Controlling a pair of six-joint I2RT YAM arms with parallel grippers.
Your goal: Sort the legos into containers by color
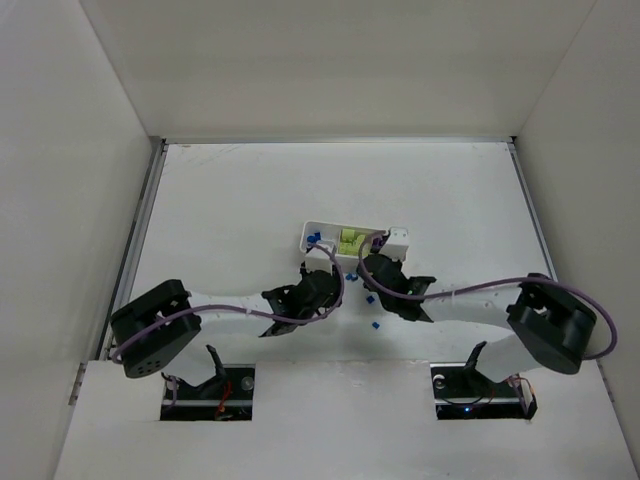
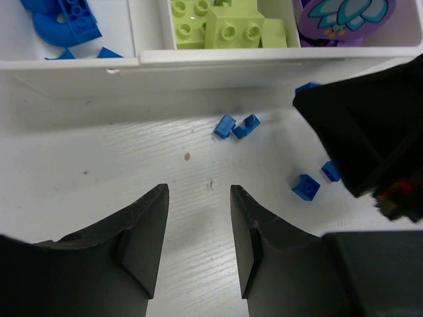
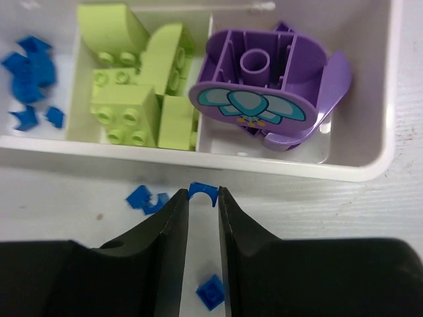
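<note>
The white three-compartment tray holds blue pieces, lime-green bricks and a purple block. My right gripper is shut on a small blue arch piece at its tips, just in front of the tray's near wall. My left gripper is open and empty over bare table, a little short of the tray. Loose blue cubes lie on the table: a pair ahead of the left gripper, and one under the right fingers.
More blue cubes lie to the right of the left gripper, beside the black right gripper body. Two blue pieces lie left of the right fingertips. White walls enclose the table on three sides.
</note>
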